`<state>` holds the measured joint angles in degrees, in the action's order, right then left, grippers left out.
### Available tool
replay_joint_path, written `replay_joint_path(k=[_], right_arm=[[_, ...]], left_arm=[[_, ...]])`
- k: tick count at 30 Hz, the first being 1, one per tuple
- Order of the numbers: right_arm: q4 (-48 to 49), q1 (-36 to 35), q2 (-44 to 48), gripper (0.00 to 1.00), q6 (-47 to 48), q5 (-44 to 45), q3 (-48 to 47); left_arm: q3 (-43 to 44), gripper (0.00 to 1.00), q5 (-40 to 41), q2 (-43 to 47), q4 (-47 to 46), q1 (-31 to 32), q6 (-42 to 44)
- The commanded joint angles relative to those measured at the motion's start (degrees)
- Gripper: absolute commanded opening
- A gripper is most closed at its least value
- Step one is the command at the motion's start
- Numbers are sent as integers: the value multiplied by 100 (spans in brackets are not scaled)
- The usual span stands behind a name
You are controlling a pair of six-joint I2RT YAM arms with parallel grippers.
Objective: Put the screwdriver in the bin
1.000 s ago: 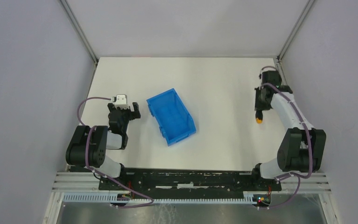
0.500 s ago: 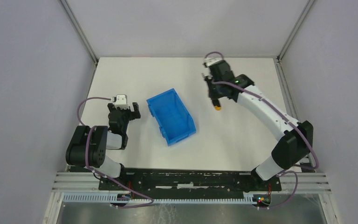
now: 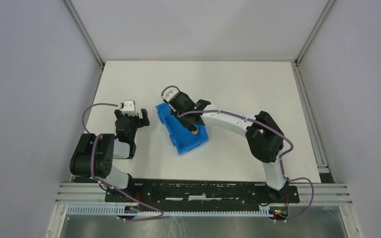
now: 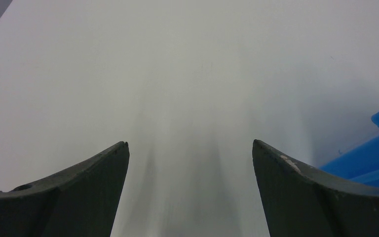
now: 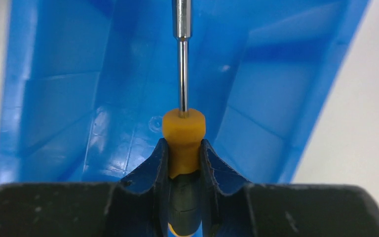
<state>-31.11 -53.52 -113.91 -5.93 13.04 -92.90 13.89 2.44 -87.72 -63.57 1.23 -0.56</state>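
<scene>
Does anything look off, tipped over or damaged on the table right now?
Nothing stands out. The bin sits upright and intact, angled on the table; the right gripper holds the screwdriver by its handle over it.

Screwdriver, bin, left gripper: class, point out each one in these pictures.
screwdriver (image 5: 183, 133), right wrist view, orange handle collar.
bin (image 5: 54, 108), right wrist view, left inner wall.
left gripper (image 4: 190, 147), left wrist view, midway between open fingertips.

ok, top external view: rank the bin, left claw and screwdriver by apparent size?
1. bin
2. left claw, open
3. screwdriver: only its orange end shows past the right claw gripping it, so its full length is hidden here.
</scene>
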Motion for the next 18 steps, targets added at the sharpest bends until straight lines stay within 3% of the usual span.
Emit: replay_joint_path(k=[1,7,12,18], right_arm=[[474,-207,-188,0,-98,193,238],[579,-279,-593,9,-400,230,423],[472,-330,-465,43,-505,268,310],[66,-422,400,59,-410,607,-266]], left_arm=[[60,100,-25,-18,-270,-27,-94],[61,100,-28,-17,-270,-27,-94],[61,100,-24,-17,-270,-27,-94],[61,100,-25,-17,-270,-27,-94]])
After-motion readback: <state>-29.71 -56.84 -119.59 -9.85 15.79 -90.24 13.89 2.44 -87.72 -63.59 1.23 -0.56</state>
